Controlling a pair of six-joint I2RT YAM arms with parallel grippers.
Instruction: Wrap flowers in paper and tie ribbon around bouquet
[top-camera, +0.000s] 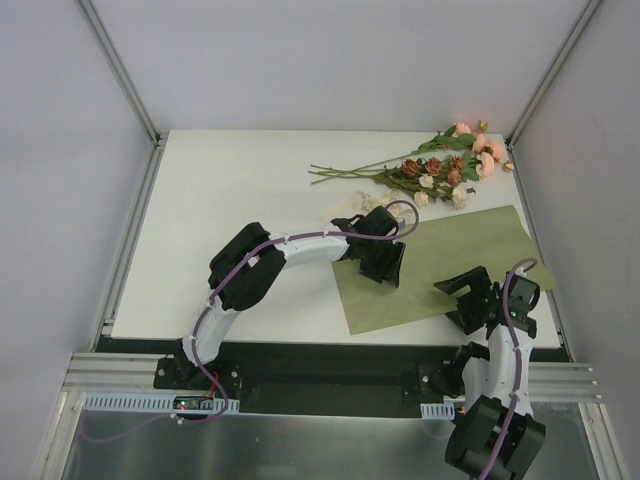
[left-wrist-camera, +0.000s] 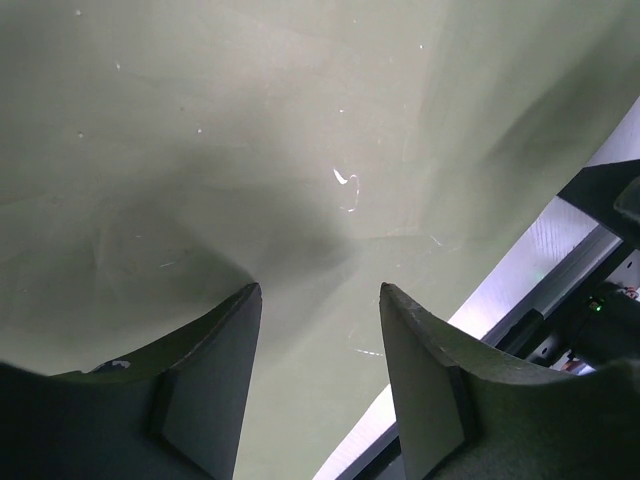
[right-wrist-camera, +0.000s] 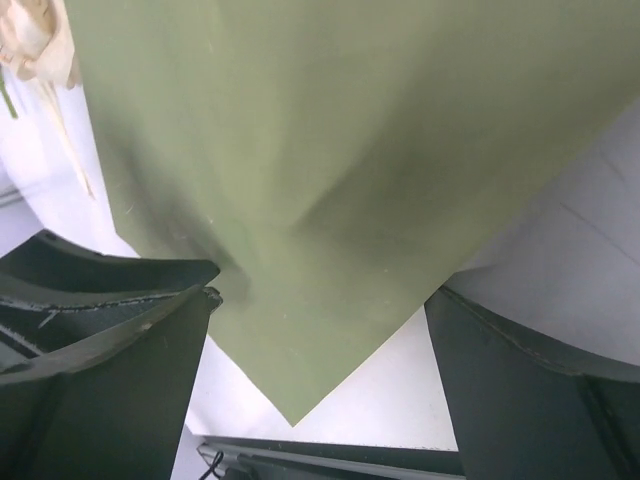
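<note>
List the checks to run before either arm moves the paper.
1. Paper lies olive face up on the table: ok.
2. Left gripper grips the paper: not ok; it is over the sheet with its jaws apart.
3. Right gripper open astride the paper's near corner: ok.
4. Flowers on the paper: not ok; they lie past its far edge.
5. Ribbon clear of the paper: cannot tell; the left arm hides part of it.
</note>
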